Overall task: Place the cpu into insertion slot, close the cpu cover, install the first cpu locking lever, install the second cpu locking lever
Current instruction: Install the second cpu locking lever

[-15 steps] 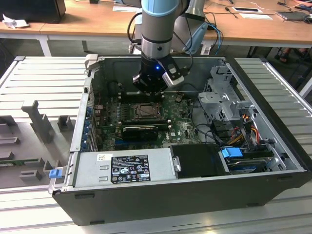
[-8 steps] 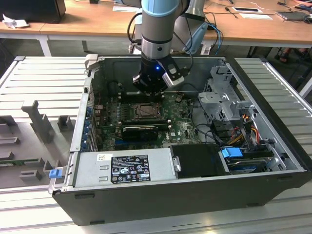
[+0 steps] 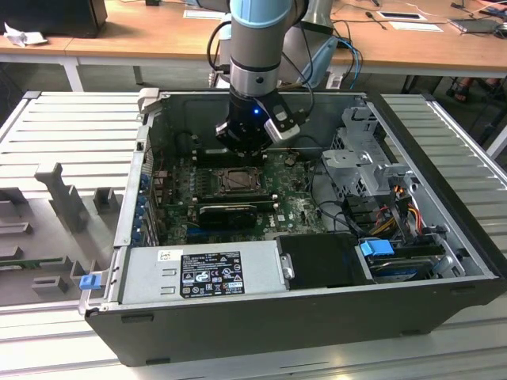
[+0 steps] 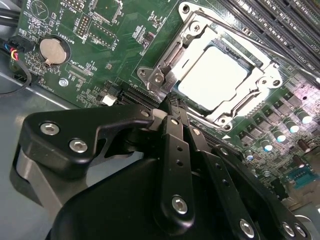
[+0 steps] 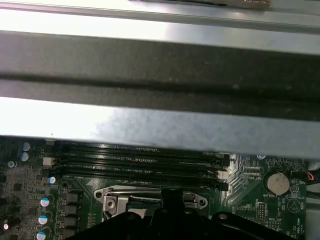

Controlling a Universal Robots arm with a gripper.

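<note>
Second wrist view shows the black claw (image 4: 172, 107) pinched closed, apparently empty, its tips just beside the silvery square metal cpu cover (image 4: 187, 47). That cover lies shut over the pale grey flat cpu (image 4: 212, 77), seated in the black insertion slot. Light, stiff and fragile, the chip likely tolerates edge holds only.

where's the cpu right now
The cpu sits in the insertion slot on the green board, framed by the closed cpu cover, just beyond the gripper in the second wrist view, beside the long memory slots.
</note>
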